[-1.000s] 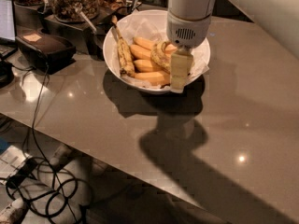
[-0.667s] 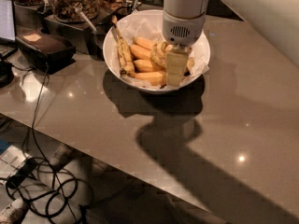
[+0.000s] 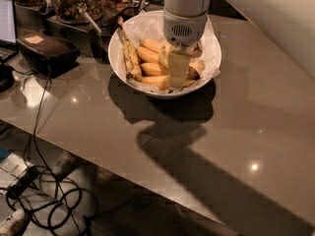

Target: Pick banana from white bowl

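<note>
- One grey bench [image 3: 147, 146] carries everything.
- Near its far edge sits the paper-lined white bowl [image 3: 118, 73].
- Reaching down into that bowl is the tool [image 3: 177, 82]; whether it is open or closed, I cannot tell.
- Inside the bowl, the speckled banana [image 3: 198, 67] lies just beside the tool.

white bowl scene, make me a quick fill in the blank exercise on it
1. The claw hangs down into the white ____, over the fruit.
2. The white bowl is lined with crumpled white ____.
3. All the fruit in it are ____.
4. The thin dark-streaked banana lies on the picture's ____ side of the bowl.
Missing words: bowl; paper; bananas; left
</note>
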`<state>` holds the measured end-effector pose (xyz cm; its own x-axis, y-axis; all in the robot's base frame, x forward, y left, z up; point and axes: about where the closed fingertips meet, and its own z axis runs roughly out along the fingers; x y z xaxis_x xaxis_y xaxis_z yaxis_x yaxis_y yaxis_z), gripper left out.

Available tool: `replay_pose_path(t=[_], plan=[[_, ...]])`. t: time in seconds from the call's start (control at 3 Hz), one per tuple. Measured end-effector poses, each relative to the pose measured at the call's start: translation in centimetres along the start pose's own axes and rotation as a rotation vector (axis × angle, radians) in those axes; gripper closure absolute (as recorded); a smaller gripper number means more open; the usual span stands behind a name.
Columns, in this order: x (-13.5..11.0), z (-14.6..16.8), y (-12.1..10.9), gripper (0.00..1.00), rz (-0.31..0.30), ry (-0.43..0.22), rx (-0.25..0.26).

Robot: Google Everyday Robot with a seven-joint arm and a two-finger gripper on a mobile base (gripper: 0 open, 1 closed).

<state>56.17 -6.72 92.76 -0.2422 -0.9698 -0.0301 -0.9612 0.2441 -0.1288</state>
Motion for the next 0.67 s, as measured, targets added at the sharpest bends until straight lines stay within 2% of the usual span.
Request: replay_pose_path(t=[0.67], plan=[[0.75,0.27,-0.48,0.76,0.041,0.000,-0.008]])
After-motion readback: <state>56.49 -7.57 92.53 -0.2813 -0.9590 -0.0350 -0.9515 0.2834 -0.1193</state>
